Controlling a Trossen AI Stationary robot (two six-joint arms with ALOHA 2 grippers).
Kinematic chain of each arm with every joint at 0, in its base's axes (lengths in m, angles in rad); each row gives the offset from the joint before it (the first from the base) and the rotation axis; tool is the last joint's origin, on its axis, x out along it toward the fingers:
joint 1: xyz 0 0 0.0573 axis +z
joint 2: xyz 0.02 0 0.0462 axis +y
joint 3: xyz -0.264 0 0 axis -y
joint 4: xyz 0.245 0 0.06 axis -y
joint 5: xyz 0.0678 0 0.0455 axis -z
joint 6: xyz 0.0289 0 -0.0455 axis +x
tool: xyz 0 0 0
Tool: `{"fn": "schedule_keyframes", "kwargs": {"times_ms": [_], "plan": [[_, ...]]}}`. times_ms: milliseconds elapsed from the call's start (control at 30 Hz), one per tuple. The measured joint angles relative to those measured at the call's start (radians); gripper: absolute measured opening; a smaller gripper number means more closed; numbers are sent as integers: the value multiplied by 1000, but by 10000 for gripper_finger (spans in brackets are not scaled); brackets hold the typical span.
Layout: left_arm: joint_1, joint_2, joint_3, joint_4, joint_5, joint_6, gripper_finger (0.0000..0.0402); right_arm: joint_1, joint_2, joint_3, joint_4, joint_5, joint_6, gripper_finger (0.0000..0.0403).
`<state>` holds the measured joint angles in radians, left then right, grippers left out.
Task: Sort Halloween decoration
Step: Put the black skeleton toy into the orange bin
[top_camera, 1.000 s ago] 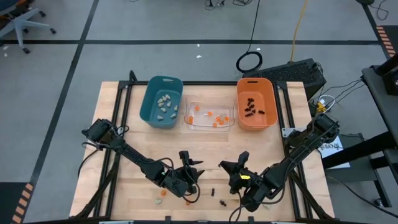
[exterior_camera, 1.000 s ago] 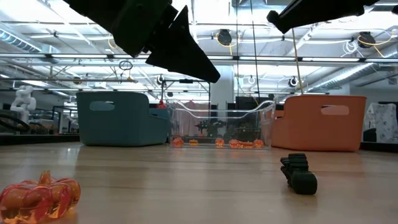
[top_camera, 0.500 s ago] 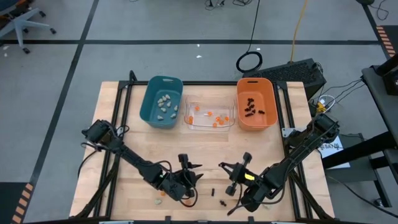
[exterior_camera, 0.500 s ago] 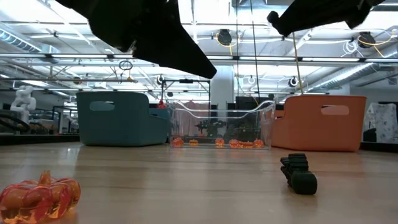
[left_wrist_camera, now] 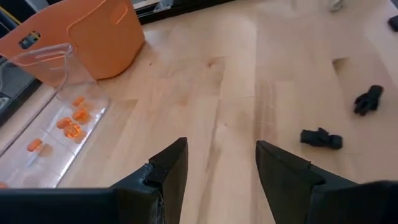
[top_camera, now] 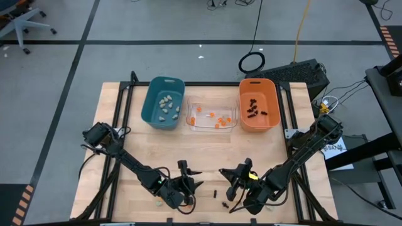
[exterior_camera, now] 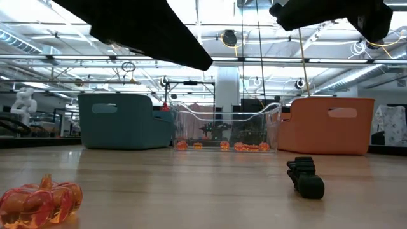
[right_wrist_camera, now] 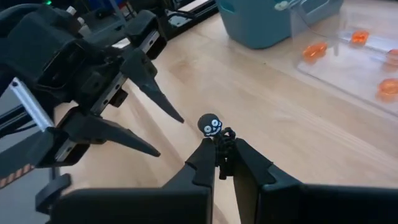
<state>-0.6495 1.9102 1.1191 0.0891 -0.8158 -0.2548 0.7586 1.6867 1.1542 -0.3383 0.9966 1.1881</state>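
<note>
- Orange pumpkin trinket (exterior_camera: 39, 201), glossy and ribbed, lies on the wooden table (top_camera: 125, 138) by its near edge, far from the clear bin (top_camera: 211, 117).
- Left gripper (left_wrist_camera: 219, 168) hovers empty, fingers spread, near side of the clear bin.
- Black skeleton trinkets (left_wrist_camera: 321, 138) lie on the table between the two arms.
- Right gripper (right_wrist_camera: 224, 159) is clamped on a black skeleton with a round face (right_wrist_camera: 211, 126); its orange bin (top_camera: 257, 104) lies away towards the far edge, right of the clear bin.
</note>
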Motion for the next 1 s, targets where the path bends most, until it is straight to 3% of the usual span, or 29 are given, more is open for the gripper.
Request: {"fn": "schedule_keyframes", "kwargs": {"times_ms": [300,633,1000], "plan": [[-39,0,0,9,0,-26,187,0,0,0,20,-8,-35,13],[-52,0,0,7,0,-55,187,-15,-2,0,-1,-86,-353,13],[-46,0,0,8,0,-81,187,-167,-180,0,-353,-191,-431,13]]}}
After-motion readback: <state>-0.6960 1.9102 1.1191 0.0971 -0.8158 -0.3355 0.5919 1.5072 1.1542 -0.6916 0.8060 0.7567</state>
